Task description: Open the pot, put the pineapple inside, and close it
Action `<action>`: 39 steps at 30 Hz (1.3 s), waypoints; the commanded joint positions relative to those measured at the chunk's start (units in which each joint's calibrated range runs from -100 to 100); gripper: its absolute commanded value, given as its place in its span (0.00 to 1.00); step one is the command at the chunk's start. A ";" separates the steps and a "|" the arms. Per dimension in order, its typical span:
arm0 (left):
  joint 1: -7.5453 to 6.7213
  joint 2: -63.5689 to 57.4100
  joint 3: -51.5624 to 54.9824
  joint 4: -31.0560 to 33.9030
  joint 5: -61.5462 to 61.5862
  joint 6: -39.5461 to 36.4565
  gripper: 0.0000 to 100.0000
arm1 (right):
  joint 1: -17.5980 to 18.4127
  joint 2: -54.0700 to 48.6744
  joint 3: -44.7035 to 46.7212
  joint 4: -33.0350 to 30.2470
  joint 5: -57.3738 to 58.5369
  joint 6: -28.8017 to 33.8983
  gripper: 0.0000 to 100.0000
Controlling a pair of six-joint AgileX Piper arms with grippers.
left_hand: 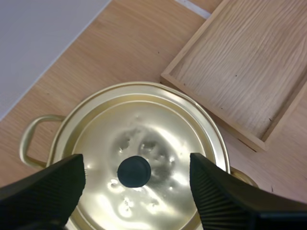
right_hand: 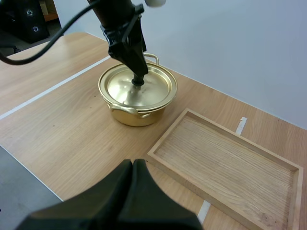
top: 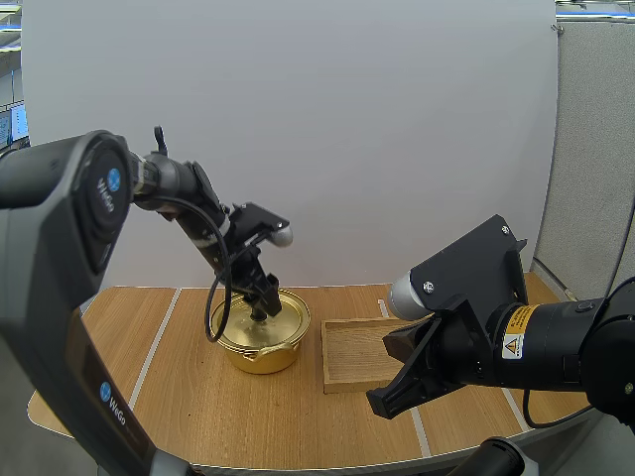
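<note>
While the lid (left_hand: 148,124) covers the pot (top: 260,357), left jaws straddle its knob (left_hand: 134,171).

left hand (left_hand: 136,165) spread wide, right hand (right_hand: 133,168) closed

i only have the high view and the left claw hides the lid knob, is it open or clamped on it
observer: Open. In the left wrist view the left claw has its fingers apart either side of the black knob, with a gap on each side.
operator: right claw carrying anything
observer: No. The right wrist view shows the right claw with its fingers together as one dark wedge, shut on nothing.
operator: lid seated all round
observer: Not quite, the right wrist view shows the lid a little off-centre on the rim of the pot.
</note>
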 commanded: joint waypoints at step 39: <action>0.07 -59.85 -0.75 0.18 17.49 -15.55 1.00 | 0.08 -0.27 0.16 -0.32 -0.42 0.17 0.00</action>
